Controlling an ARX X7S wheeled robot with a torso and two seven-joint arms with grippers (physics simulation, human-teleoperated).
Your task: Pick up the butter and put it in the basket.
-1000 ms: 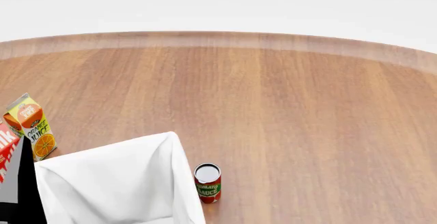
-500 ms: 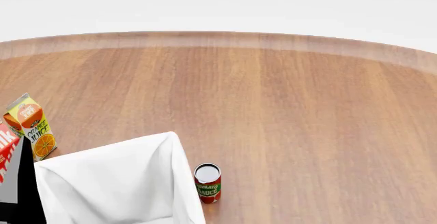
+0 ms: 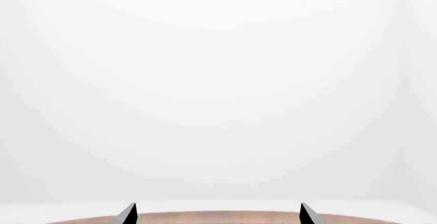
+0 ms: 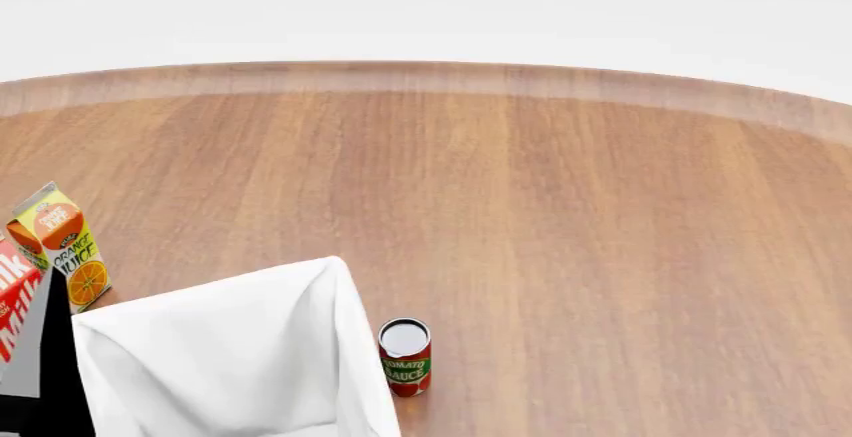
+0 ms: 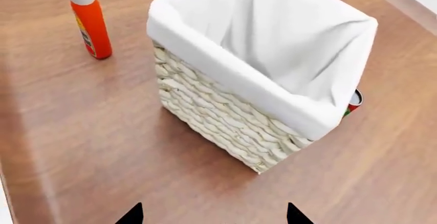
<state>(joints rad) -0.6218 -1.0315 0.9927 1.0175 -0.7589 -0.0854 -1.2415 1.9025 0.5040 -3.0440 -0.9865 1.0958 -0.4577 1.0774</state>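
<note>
The right gripper (image 5: 213,218) hangs above the wooden table (image 4: 560,218), its two dark fingertips spread apart with nothing between them. Just beyond it stands the basket (image 5: 225,116): square, cream-white woven wicker, with a white cloth liner (image 4: 226,357) folded over the rim and sagging into the interior. No contents can be made out inside. A tomato sauce can (image 4: 405,357) stands upright just beside the basket's far corner. An orange bottle (image 5: 89,22) with a white cap stands upright near the opposite side. An orange juice carton (image 4: 62,244) and a red-white carton (image 4: 14,292) stand farther along. The butter appears in no view. The left gripper (image 3: 217,216) points past the table edge, fingertips parted, empty.
</note>
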